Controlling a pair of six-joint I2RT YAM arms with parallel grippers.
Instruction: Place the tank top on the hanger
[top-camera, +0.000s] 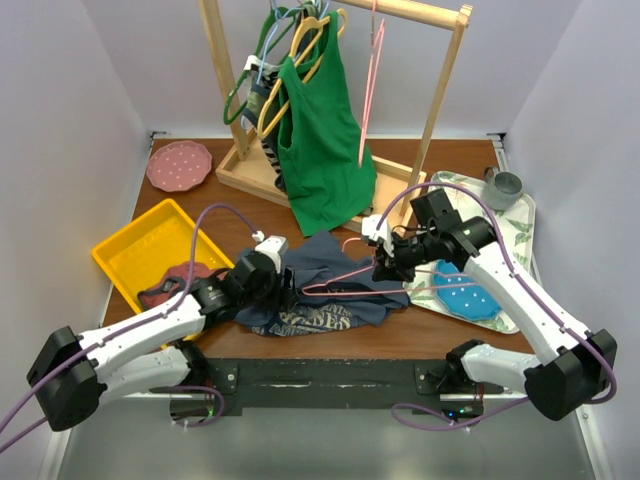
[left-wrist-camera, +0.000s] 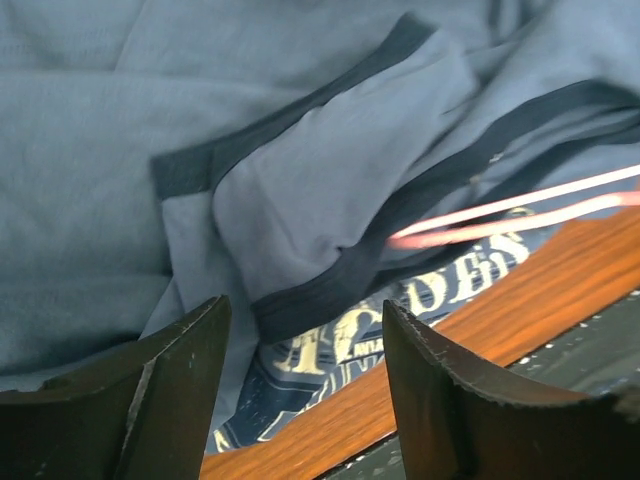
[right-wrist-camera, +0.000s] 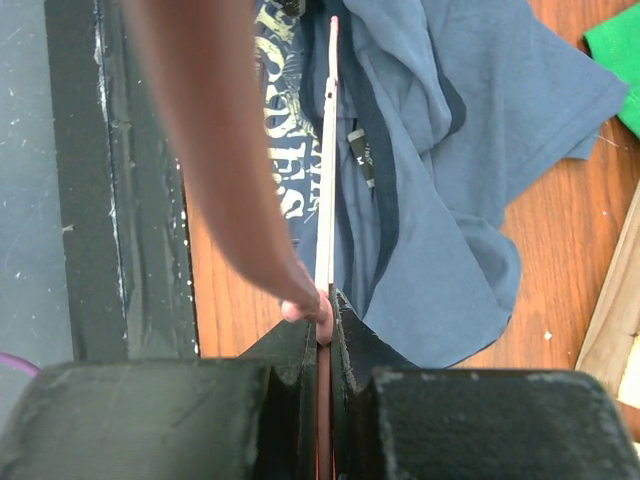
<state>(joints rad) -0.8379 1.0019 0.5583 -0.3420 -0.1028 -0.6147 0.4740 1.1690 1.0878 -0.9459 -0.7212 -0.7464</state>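
Note:
The dark navy tank top (top-camera: 325, 300) lies crumpled on the wooden table at front centre, its pale print facing up. My right gripper (top-camera: 383, 266) is shut on the thin pink hanger (top-camera: 335, 280), which reaches left over the fabric. In the right wrist view the gripper (right-wrist-camera: 328, 310) pinches the wire of the hanger (right-wrist-camera: 327, 150) beside the tank top (right-wrist-camera: 450, 200). My left gripper (top-camera: 285, 283) is open just over the top's left side. In the left wrist view the gripper (left-wrist-camera: 300, 400) is empty, with a dark-hemmed fold of the tank top (left-wrist-camera: 300, 190) ahead and the hanger (left-wrist-camera: 500, 215) to the right.
A wooden rack (top-camera: 440, 90) at the back holds a green tank top (top-camera: 320, 140), yellow and green hangers and another pink hanger (top-camera: 372, 80). A yellow tray (top-camera: 130, 250) and pink plate (top-camera: 179, 165) are on the left. A patterned tray (top-camera: 515, 225) with a blue plate (top-camera: 465, 292) and grey cup (top-camera: 502, 187) is on the right.

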